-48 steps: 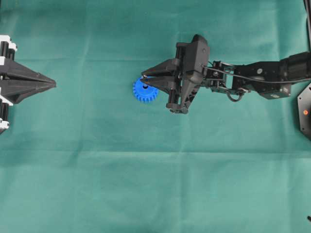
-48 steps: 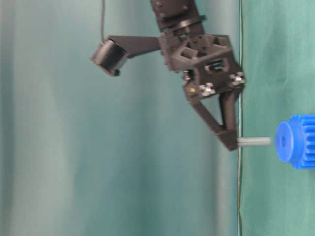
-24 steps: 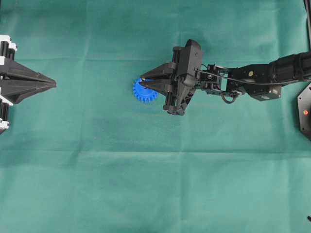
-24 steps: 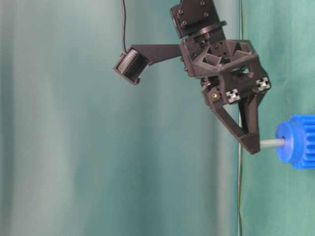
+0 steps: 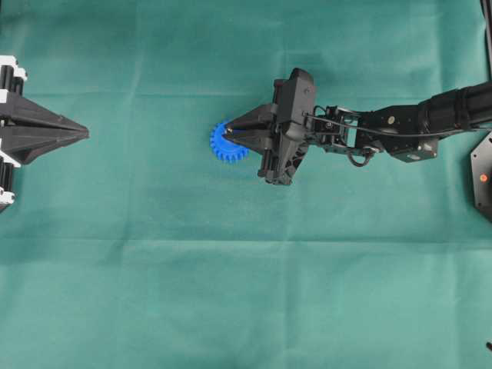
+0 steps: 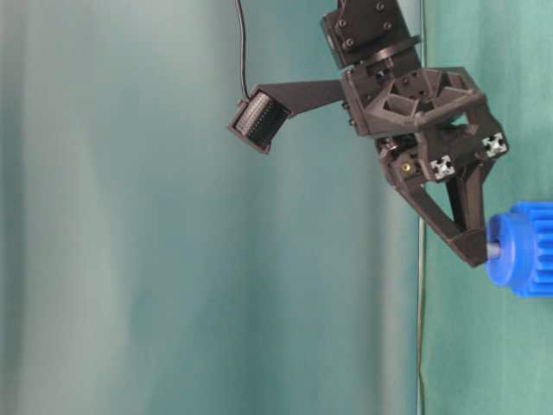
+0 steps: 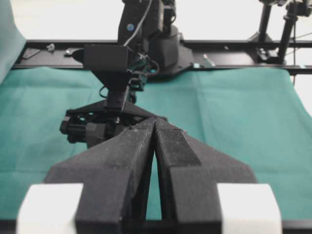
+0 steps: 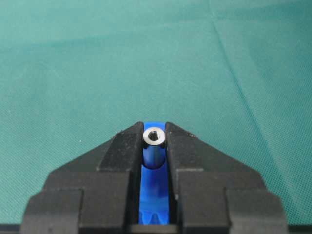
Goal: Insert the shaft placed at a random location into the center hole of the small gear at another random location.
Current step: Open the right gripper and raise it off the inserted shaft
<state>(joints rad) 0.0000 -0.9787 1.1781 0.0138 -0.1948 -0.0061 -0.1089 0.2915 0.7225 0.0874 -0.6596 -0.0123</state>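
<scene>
- Shaft (image 8: 154, 136) pinched in right tool (image 8: 154, 146), seen end-on over gear (image 8: 153, 195).
- Table-level view: shaft meets gear hub.
- Left tool (image 7: 155, 127) closed, empty, at tabletop's (image 5: 231, 269) left edge.

The right gripper (image 5: 228, 132) points only slightly down, jaws nearly together, while the left gripper (image 5: 83, 134) rests level, jaws together.

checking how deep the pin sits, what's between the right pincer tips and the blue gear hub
Only a short stub of the shaft shows between the right pincer and the small gear hub, in the table-level view; nothing else lies there.
</scene>
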